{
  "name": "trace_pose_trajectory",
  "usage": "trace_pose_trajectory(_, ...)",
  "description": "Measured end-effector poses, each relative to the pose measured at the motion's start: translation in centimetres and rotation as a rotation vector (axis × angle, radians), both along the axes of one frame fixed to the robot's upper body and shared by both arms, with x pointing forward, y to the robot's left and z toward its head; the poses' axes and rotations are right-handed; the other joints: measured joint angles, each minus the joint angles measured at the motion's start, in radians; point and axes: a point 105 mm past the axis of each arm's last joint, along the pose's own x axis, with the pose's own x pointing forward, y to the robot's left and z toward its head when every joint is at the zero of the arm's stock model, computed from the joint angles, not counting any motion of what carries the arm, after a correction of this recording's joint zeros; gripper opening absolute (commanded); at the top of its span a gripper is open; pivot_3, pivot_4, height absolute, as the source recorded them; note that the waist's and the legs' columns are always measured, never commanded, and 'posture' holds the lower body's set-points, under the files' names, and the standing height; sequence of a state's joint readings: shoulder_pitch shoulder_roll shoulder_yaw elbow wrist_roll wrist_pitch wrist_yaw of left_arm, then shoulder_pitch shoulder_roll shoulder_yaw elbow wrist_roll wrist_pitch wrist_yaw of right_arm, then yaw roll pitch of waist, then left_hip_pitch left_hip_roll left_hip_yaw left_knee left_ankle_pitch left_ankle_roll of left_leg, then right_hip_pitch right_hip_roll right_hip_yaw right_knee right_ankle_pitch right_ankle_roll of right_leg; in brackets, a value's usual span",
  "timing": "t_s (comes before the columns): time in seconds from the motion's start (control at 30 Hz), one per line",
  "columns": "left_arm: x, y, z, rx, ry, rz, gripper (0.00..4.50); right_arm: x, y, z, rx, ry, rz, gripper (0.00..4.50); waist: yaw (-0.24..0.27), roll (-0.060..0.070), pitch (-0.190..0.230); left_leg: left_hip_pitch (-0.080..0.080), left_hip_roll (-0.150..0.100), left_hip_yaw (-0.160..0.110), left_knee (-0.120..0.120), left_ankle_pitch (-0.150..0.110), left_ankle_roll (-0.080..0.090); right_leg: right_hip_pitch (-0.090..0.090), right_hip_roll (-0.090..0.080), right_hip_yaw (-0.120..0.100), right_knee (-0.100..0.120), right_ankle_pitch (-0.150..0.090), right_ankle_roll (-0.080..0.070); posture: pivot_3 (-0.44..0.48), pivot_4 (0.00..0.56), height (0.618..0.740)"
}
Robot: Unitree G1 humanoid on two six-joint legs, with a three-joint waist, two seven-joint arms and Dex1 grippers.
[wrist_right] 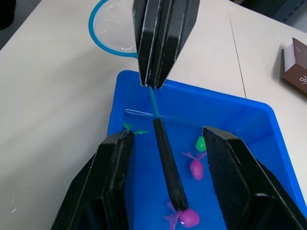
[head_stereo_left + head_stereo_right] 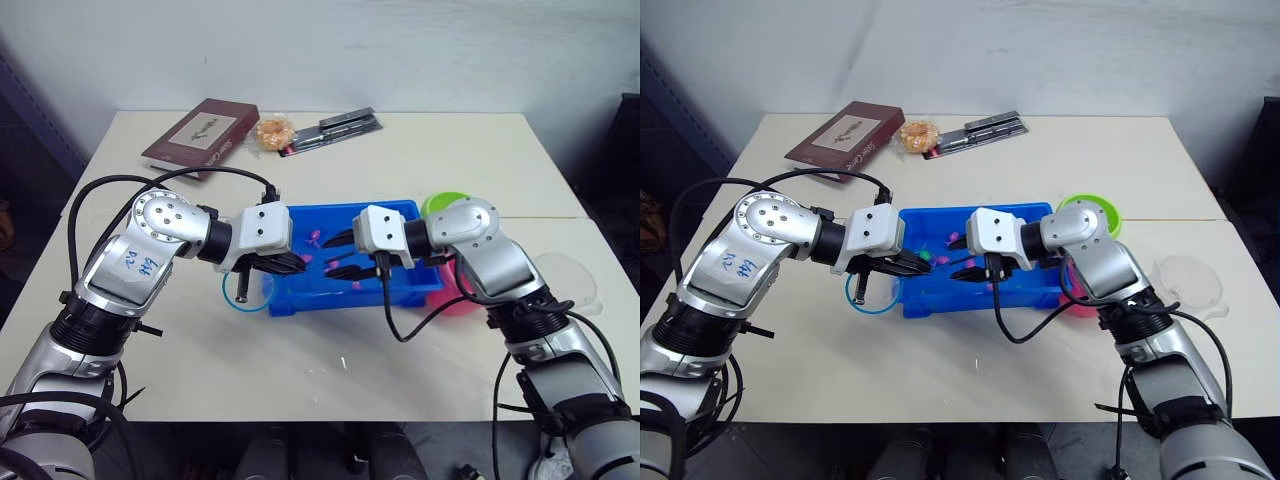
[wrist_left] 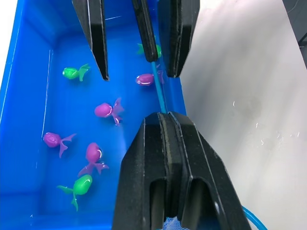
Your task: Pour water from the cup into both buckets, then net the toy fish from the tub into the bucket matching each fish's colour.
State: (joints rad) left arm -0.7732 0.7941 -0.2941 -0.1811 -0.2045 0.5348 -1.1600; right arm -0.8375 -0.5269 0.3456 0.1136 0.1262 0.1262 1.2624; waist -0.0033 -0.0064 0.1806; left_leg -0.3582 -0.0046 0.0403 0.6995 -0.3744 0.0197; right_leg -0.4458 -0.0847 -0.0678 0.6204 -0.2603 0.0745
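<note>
Left hand (image 2: pixel 285 264) clamped on net (image 2: pixel 247 291) shaft, hoop over counter (image 2: pixel 300 360) beside tub (image 2: pixel 400 213) edge; dark handle runs lengthwise over water toward right hand (image 2: pixel 345 255), fingers apart, straddling handle's free end; fish (image 3: pixel 108 110) float below

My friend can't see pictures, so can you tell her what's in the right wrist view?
The left gripper is shut on the net, whose dark handle reaches between the open fingers of the right gripper. Below lies the blue tub with pink and green toy fish in water.
</note>
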Motion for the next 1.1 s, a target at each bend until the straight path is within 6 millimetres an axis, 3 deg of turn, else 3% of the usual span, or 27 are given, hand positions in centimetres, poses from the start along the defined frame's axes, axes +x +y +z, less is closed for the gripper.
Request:
trace_pose_trajectory(0.1,0.1,0.1,0.0,0.005,-0.007,0.005,0.00,-0.3,0.1,0.0,-0.008,0.004,0.022,0.05,0.000,0.000,0.000,0.000,0.000,0.000,0.000,0.000,0.000,0.000,0.000,0.000,0.000,0.000,0.000,0.000,0.150,0.740)
trace_pose_trajectory(0.33,0.4,0.0,0.0,-0.014,0.016,0.018,0.00,-0.3,0.1,0.0,-0.011,0.003,0.020,0.02,0.000,0.000,0.000,0.000,0.000,0.000,0.000,0.000,0.000,0.000,0.000,0.000,0.000,0.000,0.000,0.000,0.150,0.740)
trace_pose_trajectory(0.47,0.3,-0.1,0.7,-0.112,0.094,0.036,1.28,-0.4,-0.6,0.3,-0.035,-0.014,0.017,0.00,0.000,0.000,0.000,-0.001,0.000,0.000,0.000,0.000,0.000,0.000,0.000,0.000,0.000,0.000,0.000,0.000,0.150,0.740)
trace_pose_trajectory(0.5,-0.1,0.1,1.5,-0.159,0.123,0.038,1.82,-0.5,-1.1,0.5,-0.049,-0.027,0.014,0.00,0.000,0.000,0.000,-0.001,0.000,-0.001,0.000,0.000,0.000,0.000,0.000,0.000,0.000,0.000,0.000,0.000,0.150,0.740)
trace_pose_trajectory(0.63,-2.5,1.9,5.1,-0.307,0.170,0.018,3.54,-0.5,-5.7,2.1,-0.110,-0.114,-0.080,0.00,0.002,0.000,0.000,-0.001,0.000,-0.002,0.000,0.000,0.000,0.000,-0.001,-0.001,-0.001,0.000,0.000,0.000,0.150,0.740)
trace_pose_trajectory(0.7,-3.2,3.6,4.9,-0.319,0.172,0.062,4.45,-0.2,-8.3,2.3,-0.171,-0.199,-0.137,0.00,0.001,0.000,0.000,0.001,0.000,-0.001,-0.001,0.000,-0.001,0.002,-0.001,0.000,-0.002,0.000,0.000,0.000,0.150,0.740)
trace_pose_trajectory(0.73,-3.7,4.5,4.1,-0.320,0.202,0.093,4.49,-0.2,-10.1,2.0,-0.219,-0.242,-0.169,0.00,0.001,0.000,0.000,0.002,0.000,-0.001,-0.001,0.000,-0.001,0.002,-0.001,0.000,-0.002,0.000,0.000,0.000,0.150,0.740)
trace_pose_trajectory(0.93,-5.2,6.5,0.1,-0.301,0.296,0.174,4.49,0.6,-14.5,1.0,-0.339,-0.415,-0.242,0.00,-0.002,-0.001,0.001,0.004,0.001,0.002,0.000,0.000,-0.002,0.002,0.000,0.003,-0.001,-0.001,-0.001,0.000,0.150,0.740)
trace_pose_trajectory(1.1,-4.6,6.7,-0.5,-0.304,0.237,0.218,4.49,1.3,-16.0,-0.2,-0.445,-0.562,-0.220,0.00,-0.001,-0.001,0.000,0.004,0.001,0.003,0.000,0.000,-0.002,0.002,0.000,0.004,-0.001,-0.001,-0.001,0.000,0.150,0.740)
